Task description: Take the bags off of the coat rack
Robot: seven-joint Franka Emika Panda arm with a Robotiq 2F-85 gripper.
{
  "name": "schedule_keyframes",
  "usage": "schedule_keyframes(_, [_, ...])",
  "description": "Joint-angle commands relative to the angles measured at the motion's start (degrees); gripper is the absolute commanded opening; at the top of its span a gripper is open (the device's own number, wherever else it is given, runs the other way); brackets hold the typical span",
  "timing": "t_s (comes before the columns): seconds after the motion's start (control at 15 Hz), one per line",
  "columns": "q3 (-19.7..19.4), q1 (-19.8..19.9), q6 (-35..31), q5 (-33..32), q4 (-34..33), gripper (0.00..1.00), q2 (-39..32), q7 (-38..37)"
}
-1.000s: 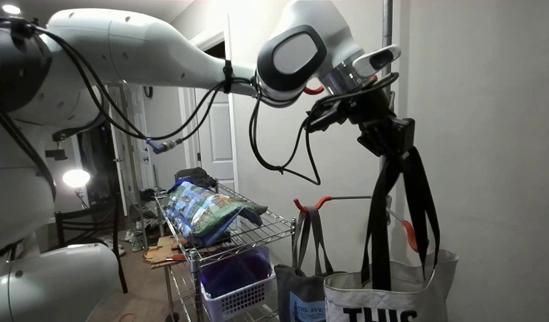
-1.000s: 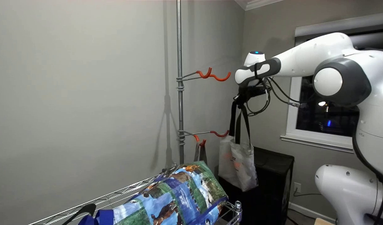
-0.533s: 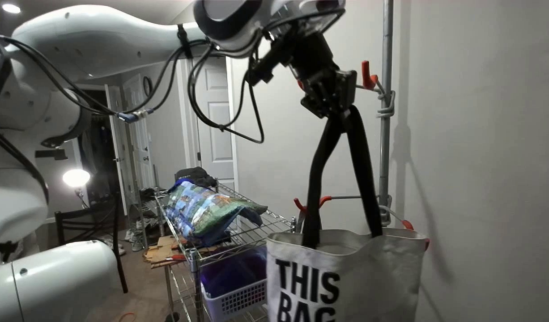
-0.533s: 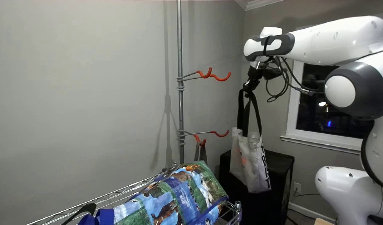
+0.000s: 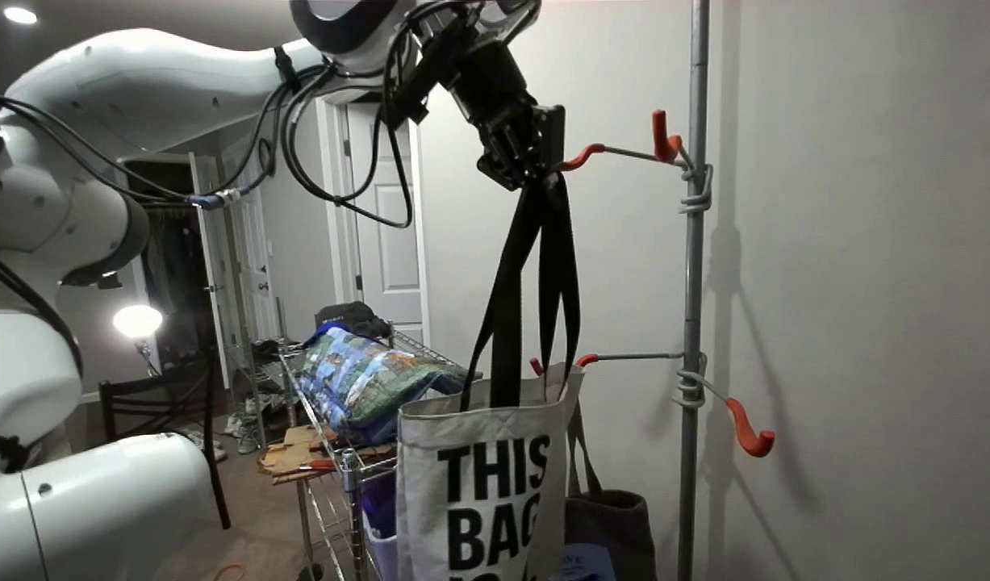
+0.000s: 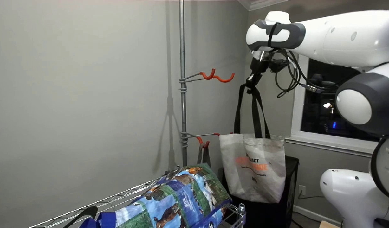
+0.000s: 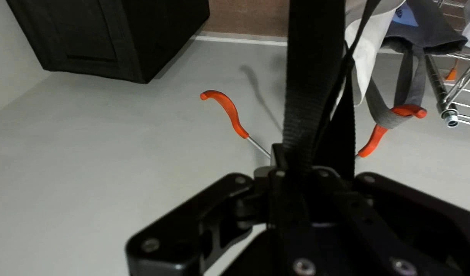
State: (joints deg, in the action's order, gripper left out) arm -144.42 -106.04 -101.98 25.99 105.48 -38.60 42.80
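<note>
My gripper point(image 5: 541, 171) is shut on the black straps of the white tote bag point(image 5: 482, 492), which hangs in the air apart from the hooks. The bag also shows in an exterior view point(image 6: 254, 174) and partly in the wrist view point(image 7: 369, 50). In the wrist view the black straps point(image 7: 315, 76) run between the fingers. A dark grey bag point(image 5: 611, 532) hangs by its straps on a low red hook of the coat rack point(image 5: 695, 274); the wrist view shows its grey strap point(image 7: 384, 109) over the hook. The white bag partly covers it.
A wire shelf point(image 5: 495, 399) bears a blue-green patterned bag point(image 5: 373, 379) and a dark cap point(image 5: 353, 317). Bare red hooks stick out from the rack, one low point(image 5: 749, 432), two high point(image 6: 224, 78). A black cabinet point(image 6: 291, 163) stands behind the white bag.
My gripper has carried the white bag away from the rack pole and upward, leftward in an exterior view. The bag has swung and turned. The grey bag still hangs on its hook.
</note>
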Motion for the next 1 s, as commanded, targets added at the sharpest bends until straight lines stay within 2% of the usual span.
schedule_keyframes(0.0, [-4.19,-3.88,3.57,3.91,-0.31,0.03,-2.21,6.22])
schedule_keyframes(0.27, [-7.53,-6.96,7.12,7.78,-2.46,0.03,-2.55,9.5])
schedule_keyframes(0.33, [-5.01,-1.48,9.49,11.87,-4.71,0.03,-3.6,11.67])
schedule_keyframes(0.6, [-4.84,0.98,14.84,14.23,-9.66,0.03,-3.16,12.72])
schedule_keyframes(0.93, [-4.5,2.58,24.03,13.68,-17.3,0.03,-2.02,13.06])
